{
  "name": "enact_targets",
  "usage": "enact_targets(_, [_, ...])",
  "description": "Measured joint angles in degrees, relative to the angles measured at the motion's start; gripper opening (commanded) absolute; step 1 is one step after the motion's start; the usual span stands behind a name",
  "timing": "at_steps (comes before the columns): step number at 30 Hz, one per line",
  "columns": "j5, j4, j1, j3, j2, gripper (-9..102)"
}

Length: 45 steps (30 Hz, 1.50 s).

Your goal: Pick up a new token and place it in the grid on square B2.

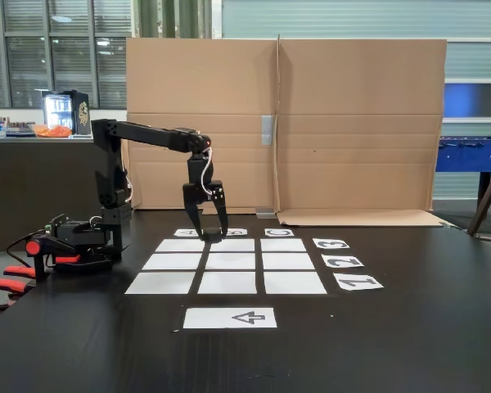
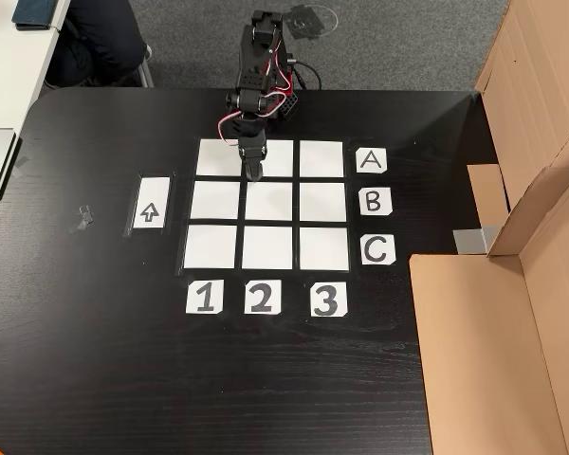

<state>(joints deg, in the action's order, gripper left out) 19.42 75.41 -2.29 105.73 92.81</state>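
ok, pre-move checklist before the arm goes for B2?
1. Black two-finger gripper open or shut: shut.
2. Small black token held: cannot tell, not clear in either fixed view.
3. Centre white paper square B2 free: ok.
4. Three-by-three white paper grid tidy, letter and number cards in place: ok.
5. Gripper over B2: not ok, it hangs at the row A edge.
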Motion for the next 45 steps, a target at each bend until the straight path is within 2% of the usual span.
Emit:
enact_targets(20, [0.0, -7.6, 5.1, -0.1, -10.8, 9])
enact_targets(41, [0.0, -7.6, 5.4, -7.4, -18.4, 9])
enact_targets(45, [0.0, -7.7, 5.6, -7.5, -18.4, 14])
